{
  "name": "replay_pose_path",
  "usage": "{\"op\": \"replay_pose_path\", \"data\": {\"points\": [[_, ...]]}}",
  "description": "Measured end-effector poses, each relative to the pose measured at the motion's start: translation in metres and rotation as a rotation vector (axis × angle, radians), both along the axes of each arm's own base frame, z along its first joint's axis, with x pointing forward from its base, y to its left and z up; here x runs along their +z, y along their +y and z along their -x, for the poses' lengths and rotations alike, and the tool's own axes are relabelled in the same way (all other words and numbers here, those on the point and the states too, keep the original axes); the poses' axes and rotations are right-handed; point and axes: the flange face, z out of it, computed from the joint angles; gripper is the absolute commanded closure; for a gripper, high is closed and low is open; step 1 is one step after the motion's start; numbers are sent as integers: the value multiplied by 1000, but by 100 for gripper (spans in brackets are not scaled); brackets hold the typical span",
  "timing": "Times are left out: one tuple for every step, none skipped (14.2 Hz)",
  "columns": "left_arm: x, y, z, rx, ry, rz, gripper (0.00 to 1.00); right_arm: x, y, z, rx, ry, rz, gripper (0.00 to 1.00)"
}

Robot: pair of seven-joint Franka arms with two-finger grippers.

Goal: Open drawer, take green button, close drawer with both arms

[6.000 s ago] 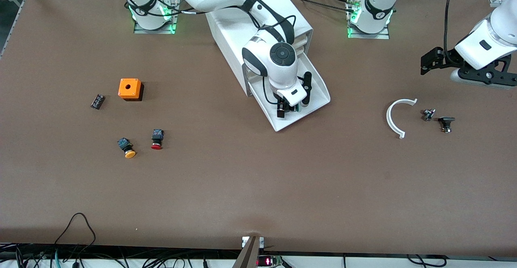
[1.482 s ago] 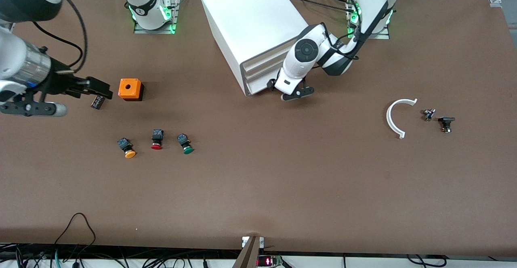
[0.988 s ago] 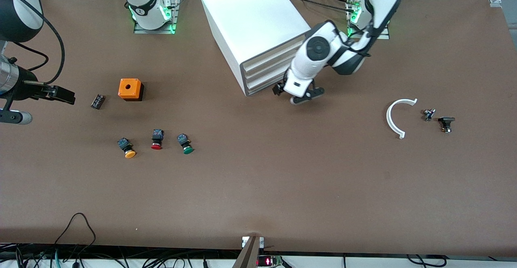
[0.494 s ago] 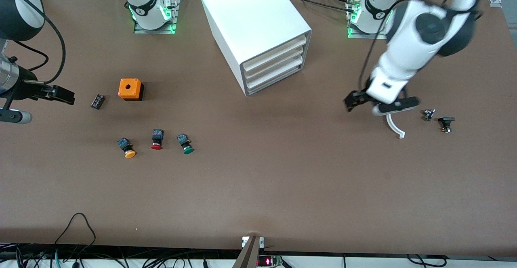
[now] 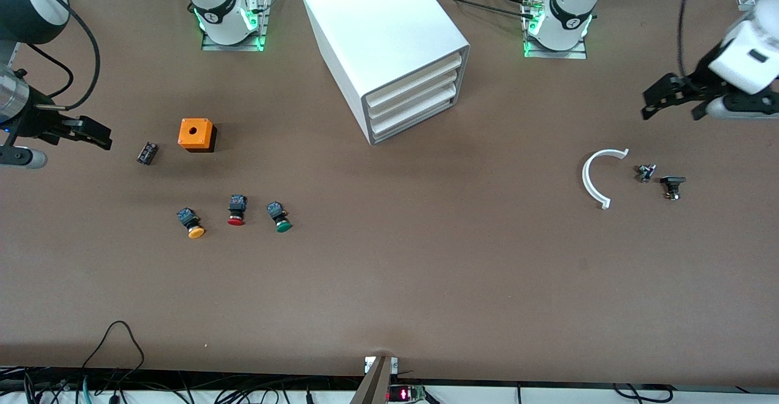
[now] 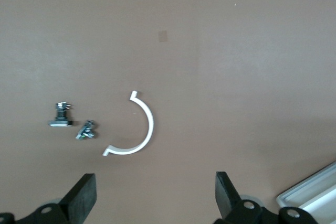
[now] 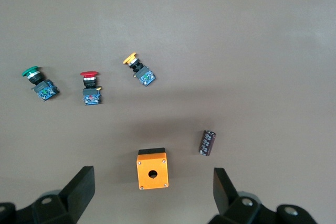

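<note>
Nearest the front camera, the green button (image 5: 280, 216) lay on the table (image 5: 389, 282), beside the red button (image 5: 236, 210) and the orange-capped button (image 5: 191, 222) in a row toward the right arm's end. Farther back sat the white curved piece (image 5: 596, 176) and two small metal parts (image 5: 660, 180) toward the left arm's end, then the orange box (image 5: 196, 134) and capacitor (image 5: 146, 153). The right hand (image 5: 91, 133) hung open and empty over the table near the capacitor; the left hand (image 5: 663, 95) hung open and empty above the metal parts. Farthest, the cabinet (image 5: 383, 33) had its bottom drawer (image 5: 414, 119) shut.
</note>
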Motion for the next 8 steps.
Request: {"op": "replay_pose_path", "data": {"points": [[-2, 5, 0, -24, 11, 1, 0, 0, -2, 0, 1, -1, -2, 0], [-5, 3, -1, -41, 22, 1, 0, -1, -2, 0, 1, -1, -2, 0], [-8, -2, -3, -54, 29, 0, 0, -1, -2, 0, 1, -1, -2, 0], [-10, -9, -6, -68, 41, 0, 0, -1, -2, 0, 1, -3, -3, 0], [-11, -18, -8, -86, 53, -1, 0, 0, -1, -1, 0, -6, -8, 0], [-10, -28, -10, -104, 61, -6, 0, 0, 0, -1, -2, -11, -19, 0], [-10, -35, -11, -120, 65, -15, 0, 2, 1, -2, -3, -15, -30, 0], [-9, -38, -11, -128, 67, -25, 0, 3, 2, -2, -4, -18, -36, 0]]}}
